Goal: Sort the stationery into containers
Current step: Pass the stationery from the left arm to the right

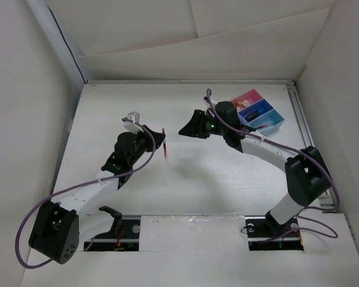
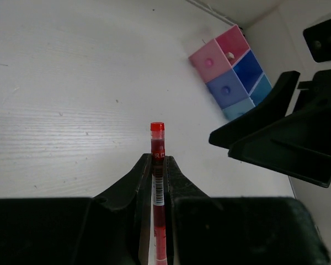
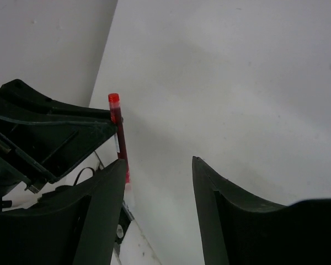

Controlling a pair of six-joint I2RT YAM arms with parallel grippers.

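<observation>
As you look outward from the arm bases, your left pincer (image 2: 157, 165) is clamped shut on a thin red pen (image 2: 157, 141), whose capped end sticks out past the fingertips. Just beyond it to the right, your right pincer (image 3: 157, 168) faces that pen, jaws apart with nothing between them. Farther back, near the far right corner of the desk (image 1: 185, 191), sit the 3 joined containers (image 1: 274, 118): pink, dark blue, light blue. A dark item (image 1: 251, 112) lies in the dark blue tray.

Unreadable barcode (image 2: 159, 191) on red pen (image 2: 157, 144)
</observation>
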